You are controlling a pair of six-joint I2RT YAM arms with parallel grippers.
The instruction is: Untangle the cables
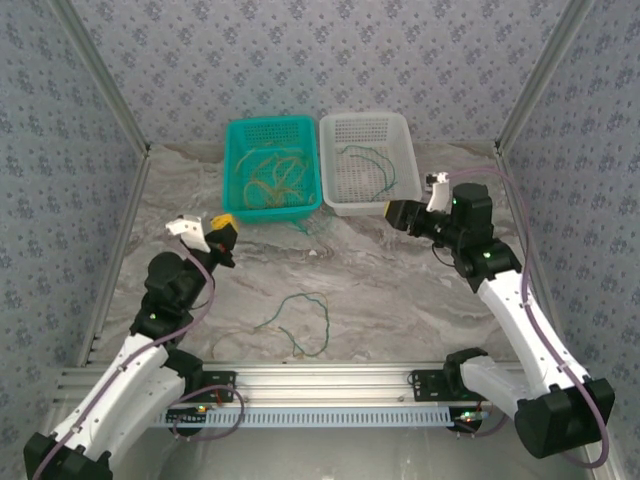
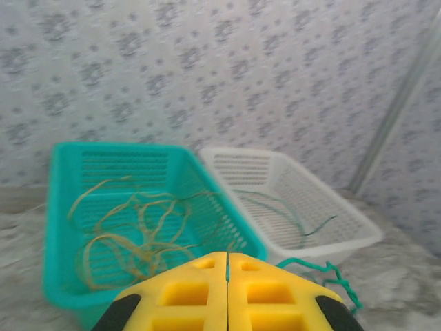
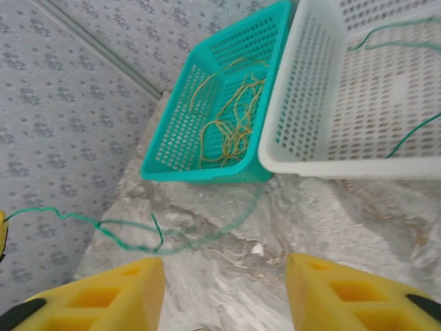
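Observation:
Yellowish-tan cables (image 1: 270, 175) lie tangled in the teal basket (image 1: 236, 140). One dark green cable (image 1: 375, 165) rests in the white basket (image 1: 402, 135), and another (image 1: 305, 318) lies loose on the table in front. My left gripper (image 1: 225, 238) hovers before the teal basket, shut, and a third green cable (image 3: 103, 224) runs from it and sags across the table. In the left wrist view that cable (image 2: 324, 267) trails off to the right of the closed left gripper (image 2: 227, 255). My right gripper (image 3: 224, 265) stands open near the white basket's front corner with nothing between its fingers.
The two baskets stand side by side at the back of the marble table (image 1: 400, 290). Patterned walls close in the back and both sides. An aluminium rail (image 1: 320, 380) with the arm bases runs along the near edge.

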